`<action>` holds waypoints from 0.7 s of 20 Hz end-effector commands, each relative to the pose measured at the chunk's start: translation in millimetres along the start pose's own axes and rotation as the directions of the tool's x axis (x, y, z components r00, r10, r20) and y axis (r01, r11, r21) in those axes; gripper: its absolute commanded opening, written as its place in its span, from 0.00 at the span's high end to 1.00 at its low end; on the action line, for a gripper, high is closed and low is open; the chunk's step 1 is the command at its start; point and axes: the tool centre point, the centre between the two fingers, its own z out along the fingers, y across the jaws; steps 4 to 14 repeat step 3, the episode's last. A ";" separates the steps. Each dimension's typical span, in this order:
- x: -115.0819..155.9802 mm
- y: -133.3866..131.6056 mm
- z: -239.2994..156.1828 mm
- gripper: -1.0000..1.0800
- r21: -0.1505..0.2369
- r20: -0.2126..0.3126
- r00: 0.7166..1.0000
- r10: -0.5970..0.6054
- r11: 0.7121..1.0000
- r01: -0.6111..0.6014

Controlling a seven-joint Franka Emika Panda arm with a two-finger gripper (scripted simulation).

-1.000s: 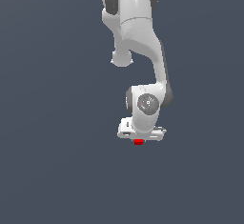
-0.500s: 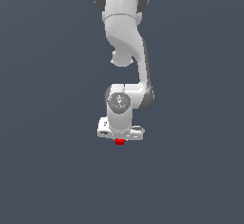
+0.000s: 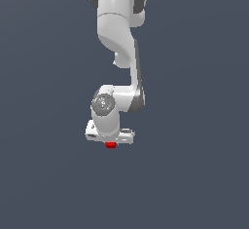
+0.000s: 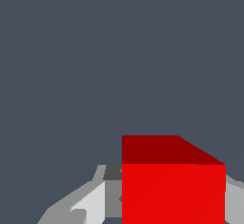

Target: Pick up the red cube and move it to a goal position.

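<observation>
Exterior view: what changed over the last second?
The white robot arm swung toward the exterior view's left, carrying its white gripper and the small bright red cube along at about the same height. The cube stayed clamped under the gripper; nothing was released. The plain grey background is unchanged.

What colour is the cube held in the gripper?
Bright red, plain; the cube shows best in the wrist view.

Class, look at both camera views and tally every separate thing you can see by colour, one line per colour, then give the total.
Red: 1, the red cube, held between the fingers of the tool.
White and grey: 1, the robot arm with its tool.
Total: 2
</observation>
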 end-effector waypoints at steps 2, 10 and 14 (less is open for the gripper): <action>1.1 -2.2 -0.2 1.00 0.001 0.000 1.000 -0.002 1.000 0.002; 1.2 -2.6 -0.2 1.00 0.001 0.000 1.000 -0.002 1.000 0.002; 1.2 -2.6 -0.2 1.00 0.001 0.000 1.000 -0.002 1.000 0.002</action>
